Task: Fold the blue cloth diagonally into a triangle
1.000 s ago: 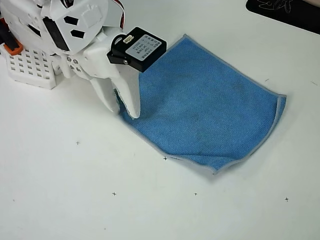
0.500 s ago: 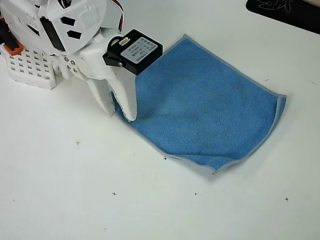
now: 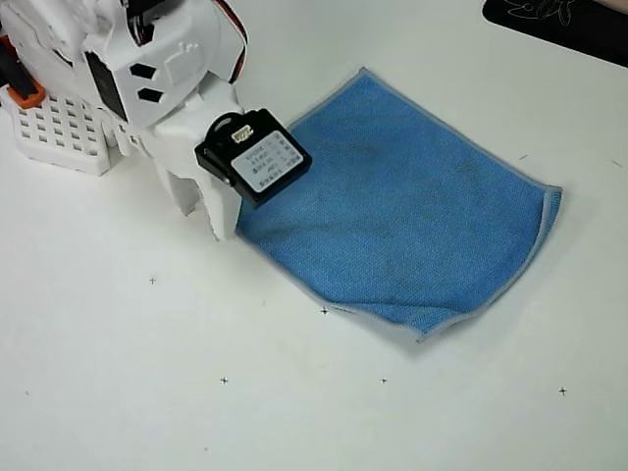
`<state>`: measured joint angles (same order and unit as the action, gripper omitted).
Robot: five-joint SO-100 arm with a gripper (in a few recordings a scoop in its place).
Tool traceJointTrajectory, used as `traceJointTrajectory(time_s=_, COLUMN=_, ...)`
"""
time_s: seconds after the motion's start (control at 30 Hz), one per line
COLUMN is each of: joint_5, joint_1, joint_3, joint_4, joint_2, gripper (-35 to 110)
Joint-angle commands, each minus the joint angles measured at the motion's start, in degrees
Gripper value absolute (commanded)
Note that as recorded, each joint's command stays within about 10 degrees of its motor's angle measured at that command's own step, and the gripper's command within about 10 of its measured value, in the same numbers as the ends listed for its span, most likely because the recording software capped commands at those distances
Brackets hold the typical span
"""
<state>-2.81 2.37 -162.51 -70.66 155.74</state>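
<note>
So the blue cloth (image 3: 402, 201) is lying flat on the white table (image 3: 294, 412), a bit right of centre in the overhead view. It's rotated so it sits like a skewed diamond: corners at roughly 12 o'clock (top, near the middle of the picture), 3 o'clock (right side), 5 o'clock (bottom) and 9 o'clock (left, tucked under the arm). Its longer run goes from about 10 o'clock down to 4 o'clock. The pale grey hem shows along most edges. The 3 o'clock corner and the bottom edge look slightly curled or lifted, with a thin shadow underneath. I can't make out any tag from here.

The white arm sits at 10 o'clock of the cloth, and the gripper (image 3: 228, 221) points down right at the cloth's left corner. Honestly the black camera box (image 3: 253, 157) on the wrist blocks most of the fingers, so only a white stub pokes out below it at the cloth's edge. Still, the pincer is partly open, not actually pinching the fabric.

Other bits: a white gridded block (image 3: 59, 132) behind the arm at far left, a dark mat (image 3: 559, 25) cut off at the top right corner, and little cross marks (image 3: 324, 311) dotted on the table.
</note>
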Motion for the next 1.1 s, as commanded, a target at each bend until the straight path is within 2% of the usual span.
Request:
traceJointTrajectory(time_s=0.0, joint_5=-5.80, joint_1=-0.44, joint_3=9.91, joint_4=3.69, joint_2=-9.82, gripper=32)
traceJointTrajectory(time_s=0.17, joint_5=-3.52, joint_1=0.09, joint_3=18.17, joint_4=3.52, joint_2=-23.01, gripper=32)
traceJointTrajectory(time_s=0.43, joint_5=-0.35, joint_1=5.36, joint_3=31.97, joint_4=-5.45, joint_2=-39.55, gripper=32)
traceJointTrajectory(time_s=0.7, joint_5=-7.21, joint_1=8.09, joint_3=46.04, joint_4=-6.15, joint_2=-47.37, gripper=31)
traceJointTrajectory(time_s=0.87, joint_5=-6.15, joint_1=7.82, joint_3=54.82, joint_4=-12.39, joint_2=-60.56, gripper=31)
traceJointTrajectory(time_s=1.07, joint_5=-8.00, joint_1=5.01, joint_3=65.63, joint_4=-17.14, joint_2=-64.60, gripper=32)
